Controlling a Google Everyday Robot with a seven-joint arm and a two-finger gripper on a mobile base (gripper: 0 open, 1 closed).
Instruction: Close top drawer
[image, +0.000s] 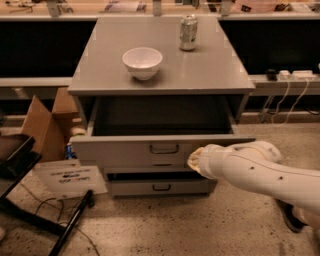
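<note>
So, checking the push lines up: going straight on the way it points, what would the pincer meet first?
The top drawer's front, just right of its handle. The pincer looks at or almost against it, though depth is unclear.

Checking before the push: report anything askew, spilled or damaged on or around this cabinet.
Only the top drawer stands out: it is pulled well out of the cabinet, its front level. The gripper is at that front, right of the handle. The bowl and can stand upright on top; no spill shows.
</note>
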